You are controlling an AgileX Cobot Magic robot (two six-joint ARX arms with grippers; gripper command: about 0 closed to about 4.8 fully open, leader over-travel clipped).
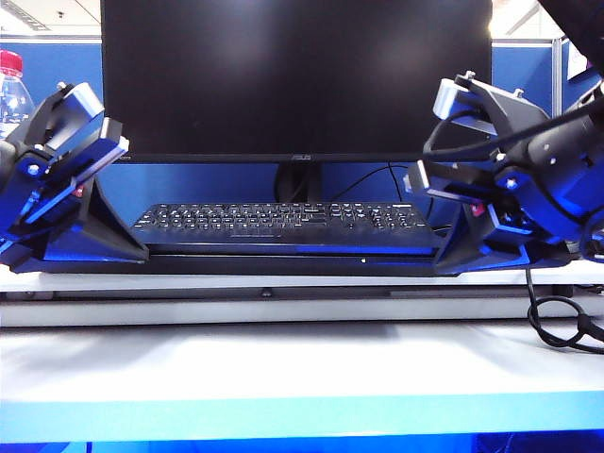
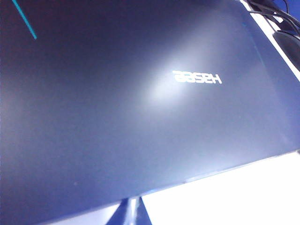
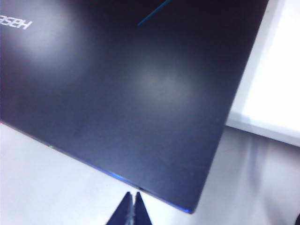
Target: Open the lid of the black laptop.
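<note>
The black laptop [image 1: 293, 262] lies shut on the white table, seen edge-on as a thin dark band. Its lid [image 2: 117, 117] fills the left wrist view, dark with a bluish sheen and a mirrored "Hasee" logo [image 2: 197, 78]. My left gripper [image 2: 132, 202] is shut, with its tips touching the lid's front edge near the left corner [image 1: 142, 257]. The lid [image 3: 140, 93] also fills the right wrist view. My right gripper [image 3: 132, 196] is shut with nothing in it. Its tips sit just short of the front edge near the right corner [image 1: 440, 266].
A large ASUS monitor [image 1: 293, 75] stands behind the laptop, with a separate black keyboard [image 1: 283, 222] under it. A bottle with a red cap [image 1: 11, 85] is at the far left. A black cable [image 1: 562, 326] loops on the table [image 1: 283, 368] at the right.
</note>
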